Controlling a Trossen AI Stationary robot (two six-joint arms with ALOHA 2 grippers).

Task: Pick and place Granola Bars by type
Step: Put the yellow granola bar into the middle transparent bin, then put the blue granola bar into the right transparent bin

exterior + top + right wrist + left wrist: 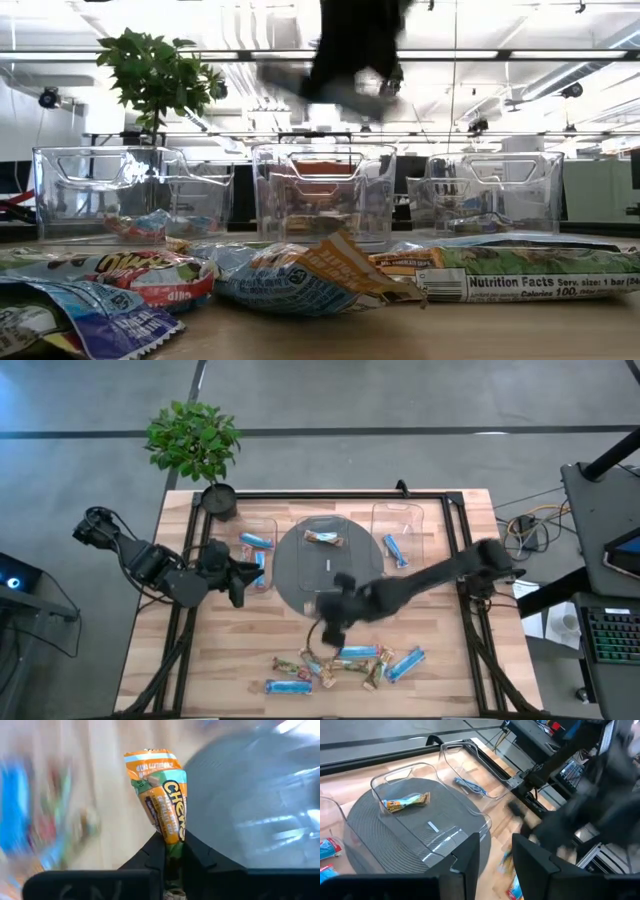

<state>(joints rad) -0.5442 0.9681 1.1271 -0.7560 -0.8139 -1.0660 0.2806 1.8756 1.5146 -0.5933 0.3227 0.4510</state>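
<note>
Several granola bars, blue and multicoloured, lie in a loose pile (pixel 345 665) near the table's near edge and fill the low view's foreground (pixel 300 275). My right gripper (pixel 328 622) hovers above the table between the pile and the grey mat. It is shut on an orange and green bar (pixel 160 795). Three clear bins stand in a row. The left bin (pixel 256 550) holds blue bars, the middle bin (pixel 322 539) one multicoloured bar, and the right bin (pixel 396 550) a blue bar. My left gripper (pixel 240 582) waits open beside the left bin, its fingers (pixel 465 857) around nothing. My right gripper pinches the orange and green bar by one end (pixel 171 837) between its two fingers (pixel 150 852). The rest of the wrapper sticks out past the fingertips. The bar is lifted clear of the table.
A round grey mat (pixel 290 575) lies under the middle bin. A potted plant (pixel 195 445) stands at the far left corner. A black frame rail (pixel 330 494) runs along the far edge and down both sides. Bare wood (pixel 240 635) shows between the bins and the pile.
</note>
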